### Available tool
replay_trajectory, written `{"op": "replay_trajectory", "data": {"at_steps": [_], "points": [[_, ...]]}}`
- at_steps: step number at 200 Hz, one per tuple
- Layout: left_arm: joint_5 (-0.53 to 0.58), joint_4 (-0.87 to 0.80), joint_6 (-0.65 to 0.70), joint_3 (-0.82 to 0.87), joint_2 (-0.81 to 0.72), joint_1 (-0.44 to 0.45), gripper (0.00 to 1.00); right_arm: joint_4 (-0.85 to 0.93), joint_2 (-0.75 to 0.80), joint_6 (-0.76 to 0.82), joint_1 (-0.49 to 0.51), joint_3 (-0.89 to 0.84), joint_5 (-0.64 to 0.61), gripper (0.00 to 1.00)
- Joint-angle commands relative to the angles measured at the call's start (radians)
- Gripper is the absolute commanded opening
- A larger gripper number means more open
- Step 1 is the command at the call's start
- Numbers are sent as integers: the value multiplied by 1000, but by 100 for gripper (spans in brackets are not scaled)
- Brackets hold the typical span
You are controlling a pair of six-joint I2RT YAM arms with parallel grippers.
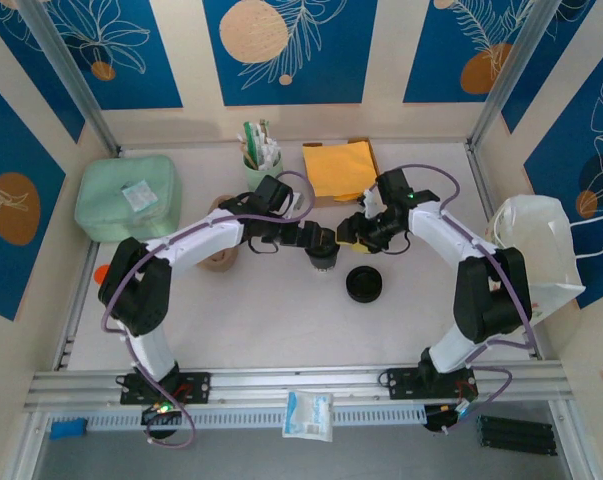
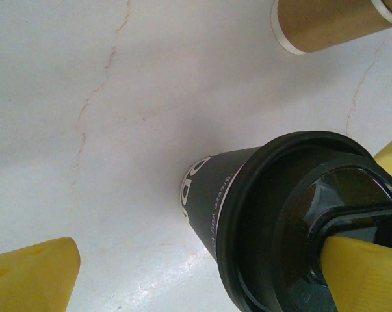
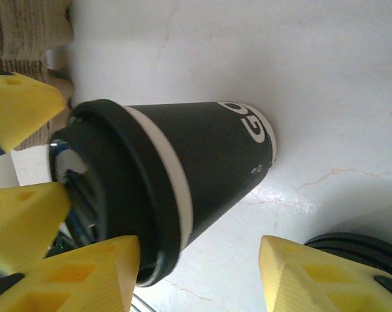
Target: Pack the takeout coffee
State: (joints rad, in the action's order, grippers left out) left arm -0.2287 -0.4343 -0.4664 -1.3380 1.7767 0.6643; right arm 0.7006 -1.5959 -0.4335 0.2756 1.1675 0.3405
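Note:
The takeout coffee [image 1: 323, 260] is a black paper cup with a white band under its black lid [image 2: 313, 221], standing upright mid-table. My left gripper [image 1: 316, 238] hangs open over it. One of its yellow fingers [image 2: 361, 273] rests on the lid's top, the other finger [image 2: 33, 276] is far out to the side. My right gripper [image 1: 353, 232] is open beside the cup [image 3: 202, 149]. Its left finger [image 3: 85, 276] is close against the lid rim, while its right finger [image 3: 313, 276] stands clear of the cup.
Brown paper cups with white rims [image 2: 332, 23] lie left of the coffee, by a pulp carrier [image 3: 26, 26]. Loose black lids [image 1: 364, 284] sit right of it. At the back are orange napkins [image 1: 339, 168], a condiment cup [image 1: 261, 160] and a green box [image 1: 129, 195]. A white bag [image 1: 536, 250] stands right.

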Motion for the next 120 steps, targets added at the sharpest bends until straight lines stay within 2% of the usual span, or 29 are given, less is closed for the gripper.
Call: {"op": "replay_trajectory", "data": {"at_steps": [1, 75, 120], "points": [[-33, -37, -1, -25, -11, 13, 96, 8, 46, 4, 20, 38, 68, 53], [-41, -60, 4, -69, -26, 13, 96, 2, 82, -12, 27, 51, 91, 54], [-31, -75, 6, -86, -37, 12, 96, 49, 71, -1, 39, 72, -8, 54]]}}
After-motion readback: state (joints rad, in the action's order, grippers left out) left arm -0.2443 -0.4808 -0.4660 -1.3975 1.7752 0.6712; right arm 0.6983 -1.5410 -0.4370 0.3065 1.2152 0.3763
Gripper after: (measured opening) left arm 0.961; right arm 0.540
